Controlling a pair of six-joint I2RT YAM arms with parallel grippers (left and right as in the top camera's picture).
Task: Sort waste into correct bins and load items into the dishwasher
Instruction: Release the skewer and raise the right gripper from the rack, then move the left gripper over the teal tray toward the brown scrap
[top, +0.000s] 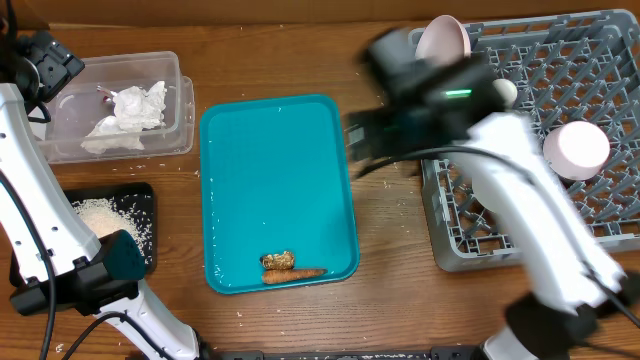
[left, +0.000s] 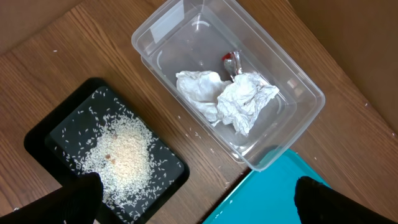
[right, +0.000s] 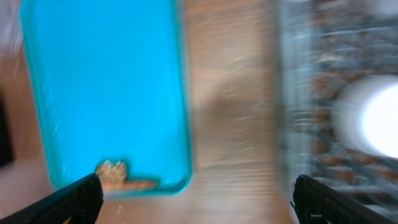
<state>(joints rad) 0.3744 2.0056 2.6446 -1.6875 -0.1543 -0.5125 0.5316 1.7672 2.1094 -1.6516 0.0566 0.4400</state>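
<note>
The left arm (top: 28, 190) is built of smooth white links joined by black housings. A teal cap (top: 125, 258) sits on its near joint, and thin black cables (top: 44, 290) run alongside. The right arm (top: 535, 215) is also white, and its black wrist block carries a small green light (top: 458, 95). The left end effector (left: 199, 202) and right end effector (right: 199, 202) have matte black fingers (left: 78, 196).

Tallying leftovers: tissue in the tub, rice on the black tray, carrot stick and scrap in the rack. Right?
No: the carrot stick and scrap lie on the teal tray, as the overhead view shows. The tissue and rice are as you say.
</note>
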